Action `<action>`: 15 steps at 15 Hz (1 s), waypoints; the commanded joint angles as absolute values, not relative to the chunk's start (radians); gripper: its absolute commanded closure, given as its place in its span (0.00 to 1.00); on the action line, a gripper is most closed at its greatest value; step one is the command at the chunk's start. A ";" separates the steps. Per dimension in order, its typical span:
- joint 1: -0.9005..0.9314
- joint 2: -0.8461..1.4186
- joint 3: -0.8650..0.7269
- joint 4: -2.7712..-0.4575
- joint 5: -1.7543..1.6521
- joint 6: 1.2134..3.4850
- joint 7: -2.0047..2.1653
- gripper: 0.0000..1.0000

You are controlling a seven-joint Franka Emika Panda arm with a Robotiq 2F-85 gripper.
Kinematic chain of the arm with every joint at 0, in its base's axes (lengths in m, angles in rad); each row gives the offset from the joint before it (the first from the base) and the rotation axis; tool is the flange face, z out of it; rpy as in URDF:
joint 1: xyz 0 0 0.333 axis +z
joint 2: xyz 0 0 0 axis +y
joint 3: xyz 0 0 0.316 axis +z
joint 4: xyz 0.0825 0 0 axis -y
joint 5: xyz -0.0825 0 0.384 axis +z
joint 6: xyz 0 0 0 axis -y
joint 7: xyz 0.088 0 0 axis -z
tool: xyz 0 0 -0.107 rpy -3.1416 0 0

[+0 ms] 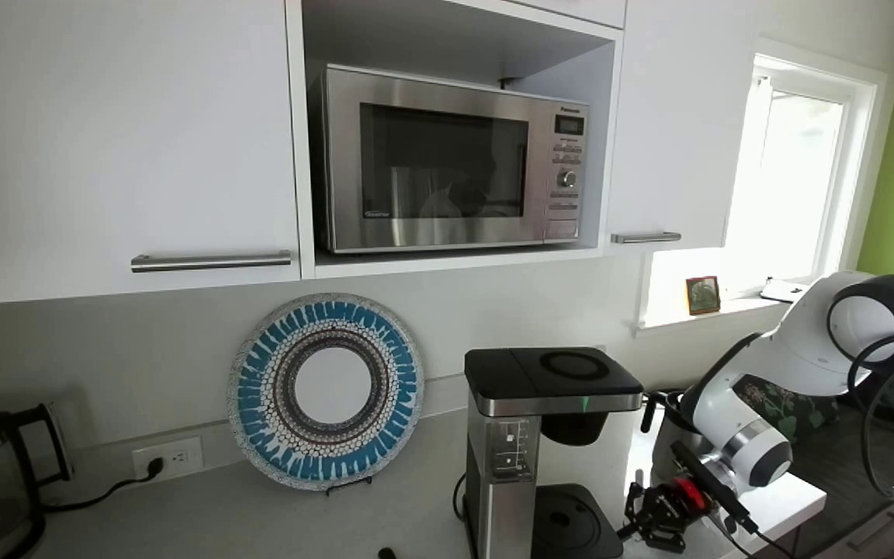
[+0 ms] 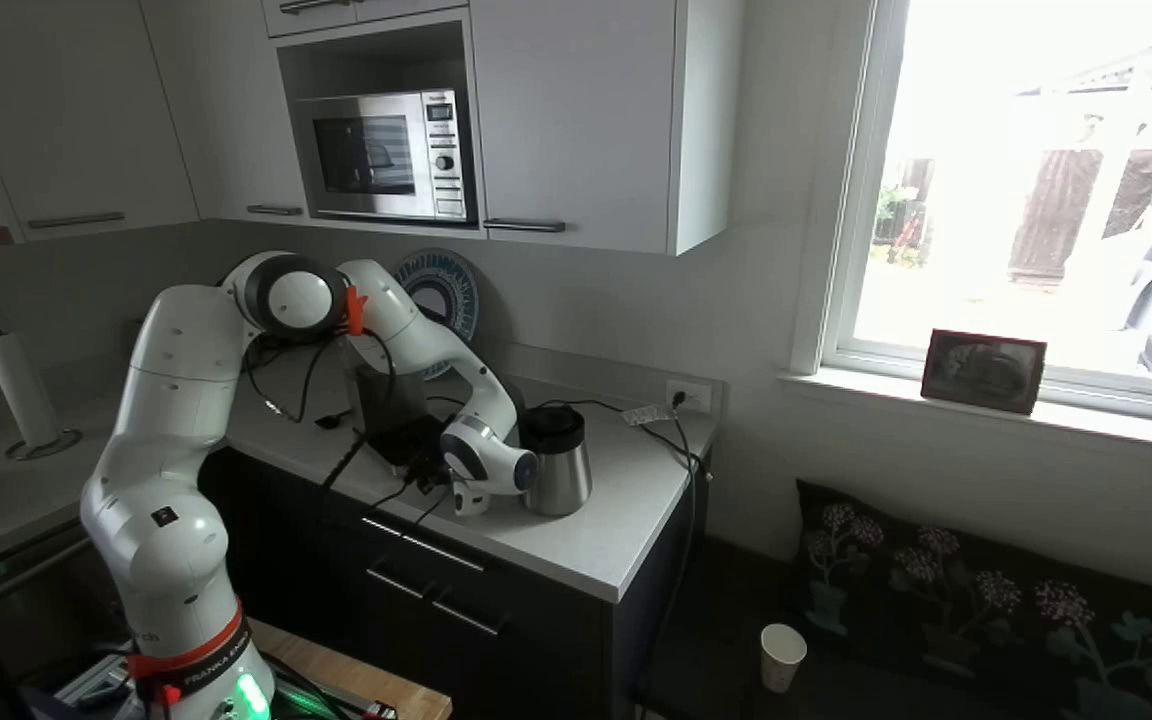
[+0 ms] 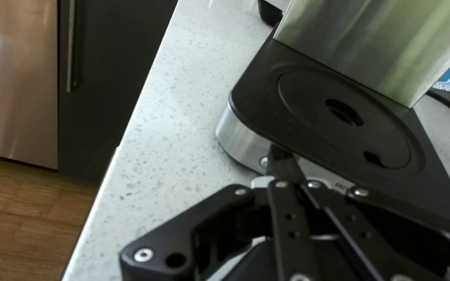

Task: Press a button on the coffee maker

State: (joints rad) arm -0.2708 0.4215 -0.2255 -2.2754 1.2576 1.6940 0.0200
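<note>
The coffee maker point(image 1: 503, 512) stands on the counter, black on top with a silver column. It is partly hidden behind the arm in an exterior view point(image 2: 388, 400). In the wrist view its black base plate point(image 3: 318, 113) has a silver front rim with a small round button point(image 3: 264, 161) and some lettering. My gripper point(image 3: 283, 154) is shut with nothing between its fingers. Its tips are at the silver rim, just beside the button, and partly cover the rim; whether they touch it I cannot tell. The gripper point(image 1: 627, 531) is low by the base's front in an exterior view.
A steel carafe point(image 2: 561, 480) stands close beside the wrist. The counter point(image 3: 147, 156) ends at an edge left of the base in the wrist view. A patterned round plate point(image 1: 261, 388) leans on the wall. The microwave point(image 1: 447, 233) sits above in its niche.
</note>
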 commanded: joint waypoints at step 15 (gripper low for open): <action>-0.140 0.060 -0.196 -2.458 0.862 2.195 -0.111 0.01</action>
State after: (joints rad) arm -0.1443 0.1511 -0.2073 -2.3863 0.9377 2.1102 -0.0672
